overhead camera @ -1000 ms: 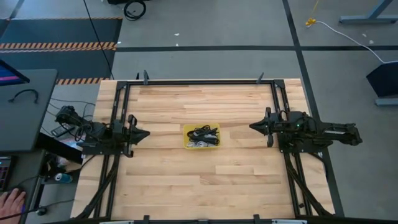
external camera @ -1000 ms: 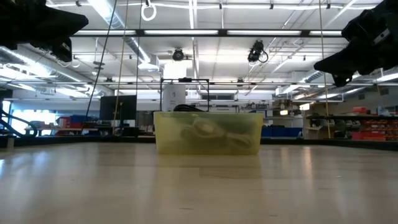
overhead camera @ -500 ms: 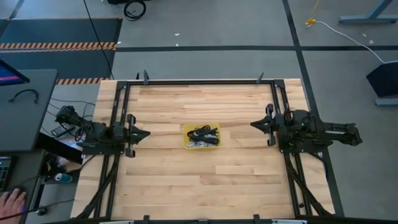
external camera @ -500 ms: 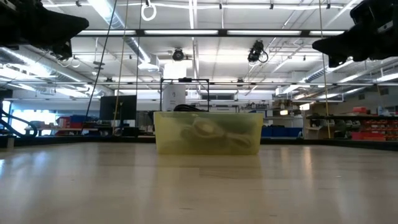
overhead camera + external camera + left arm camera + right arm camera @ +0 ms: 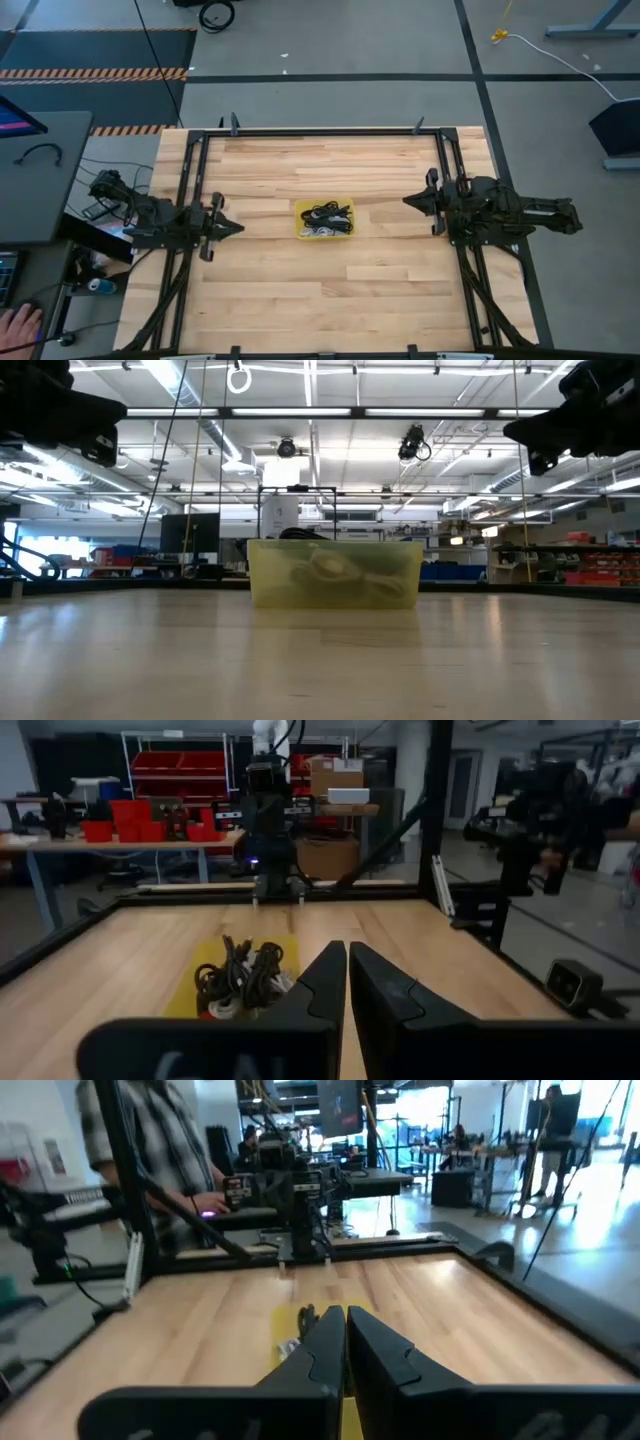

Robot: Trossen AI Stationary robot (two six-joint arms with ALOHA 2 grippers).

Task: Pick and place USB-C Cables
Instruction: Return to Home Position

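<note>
Two dark grippers hang over a pale wooden table (image 5: 330, 290) of striped planks, both empty. First comes the left gripper (image 5: 236, 227), its matte, wedge-shaped fingers (image 5: 325, 990) pressed together to a thin seam. Ahead of their tips, well apart, sits a small rectangular yellow bin (image 5: 297, 221) of translucent plastic. The USB-C cables (image 5: 325, 213) lie heaped inside it, black coils tangled with a few light grey ones. Past the bin, the right gripper (image 5: 407, 201) points back toward it, its tapered fingers (image 5: 385, 1355) likewise closed against each other, tips well short of the bin's wall.
</note>
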